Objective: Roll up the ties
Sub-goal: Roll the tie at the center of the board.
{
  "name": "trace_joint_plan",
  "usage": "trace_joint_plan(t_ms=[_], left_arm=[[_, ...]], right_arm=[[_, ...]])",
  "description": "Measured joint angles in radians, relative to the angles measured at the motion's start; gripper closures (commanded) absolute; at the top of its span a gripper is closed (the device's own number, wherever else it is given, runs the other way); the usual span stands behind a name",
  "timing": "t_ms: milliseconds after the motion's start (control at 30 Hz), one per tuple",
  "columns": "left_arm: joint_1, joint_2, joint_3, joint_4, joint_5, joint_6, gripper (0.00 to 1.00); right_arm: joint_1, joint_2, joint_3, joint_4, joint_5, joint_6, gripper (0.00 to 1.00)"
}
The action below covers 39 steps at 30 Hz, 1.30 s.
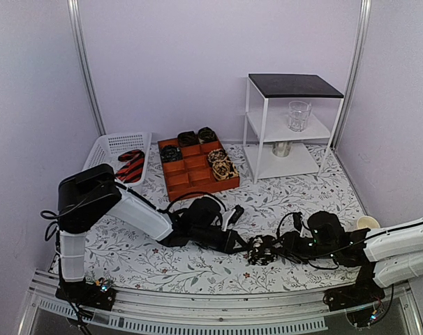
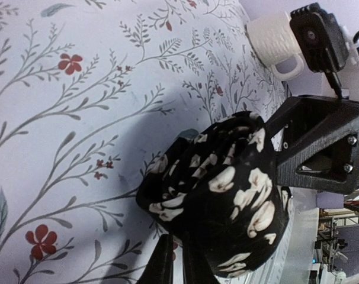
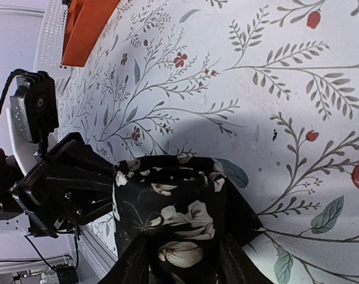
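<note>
Near the table's (image 1: 295, 202) front edge, the left gripper pinches the edge of a rolled floral tie (image 3: 179, 213); the right gripper, part open, straddles the coil beside it.

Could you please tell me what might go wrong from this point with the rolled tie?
The rolled tie looks loosely wound, with its layers gaping; it may uncoil if a grip eases. The left gripper seems to pinch only the coil's edge, so it could slip off. The right gripper straddles the coil right beside it, so the two could bump.
</note>
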Motion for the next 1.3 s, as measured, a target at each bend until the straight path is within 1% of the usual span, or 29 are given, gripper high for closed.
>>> trace_joint_plan(t_ms=[67,167,200,233,267,367,433,500,600,700,867,1033,1167,1300], left_arm=[[0.003,0.0,-0.014,0.009,0.0,-0.008,0.86],[0.008,-0.004,-0.039,0.015,-0.007,-0.022,0.83],[0.011,-0.01,-0.051,0.016,-0.013,-0.032,0.79],[0.013,-0.016,-0.061,0.016,-0.019,-0.038,0.72],[0.014,-0.025,-0.072,0.016,-0.023,-0.05,0.63],[0.023,-0.065,-0.098,0.027,-0.029,-0.105,0.45],[0.028,-0.095,-0.116,0.063,-0.026,-0.146,0.38],[0.031,-0.117,-0.133,0.115,-0.02,-0.189,0.34],[0.031,-0.12,-0.139,0.183,-0.002,-0.245,0.32],[0.031,-0.088,-0.137,0.243,0.017,-0.284,0.31],[0.031,-0.014,-0.143,0.266,0.031,-0.354,0.3],[0.031,0.0,-0.147,0.313,0.045,-0.399,0.32],[0.031,0.051,-0.129,0.38,0.074,-0.447,0.34],[0.029,0.092,-0.121,0.458,0.096,-0.516,0.34]], right_arm=[[0.0,0.012,0.0,0.013,-0.01,0.004,0.63],[0.0,0.023,0.0,0.028,-0.018,0.008,0.63],[0.0,0.026,0.0,0.032,-0.019,0.009,0.63],[0.0,0.027,0.0,0.034,-0.021,0.01,0.63],[0.0,0.028,0.0,0.035,-0.023,0.01,0.63],[0.0,0.03,0.0,0.04,-0.026,0.011,0.63],[0.0,0.032,0.0,0.042,-0.026,0.011,0.63],[0.0,0.037,0.0,0.045,-0.026,0.01,0.63],[0.0,0.048,0.001,0.054,-0.026,0.01,0.63],[0.0,0.06,0.002,0.06,-0.029,0.01,0.63],[0.0,0.064,0.003,0.068,-0.034,0.005,0.64],[0.0,0.074,0.003,0.079,-0.041,0.002,0.64],[0.0,0.092,0.003,0.1,-0.05,-0.001,0.65],[0.0,0.115,0.005,0.124,-0.064,-0.002,0.65]])
